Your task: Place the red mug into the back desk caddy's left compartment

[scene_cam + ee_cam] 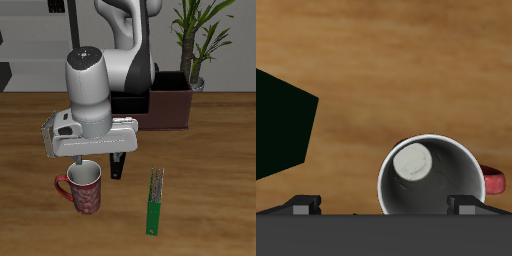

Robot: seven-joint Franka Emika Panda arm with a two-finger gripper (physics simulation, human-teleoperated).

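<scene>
The red mug (86,192) with a pale speckled pattern stands upright on the table near its front edge, its handle pointing away from the green object. It also shows in the wrist view (432,182), grey inside. My gripper (98,165) hangs just above the mug, open and empty, with one finger (464,204) over the rim and the other (306,204) beside the mug. The back desk caddy (170,102), a dark brown box, stands at the table's back, partly hidden by my arm. Its left compartment cannot be made out.
A narrow green object (153,205) lies on the table beside the mug, near the front edge; it shows as a dark shape in the wrist view (278,125). A potted plant (195,45) stands behind the caddy.
</scene>
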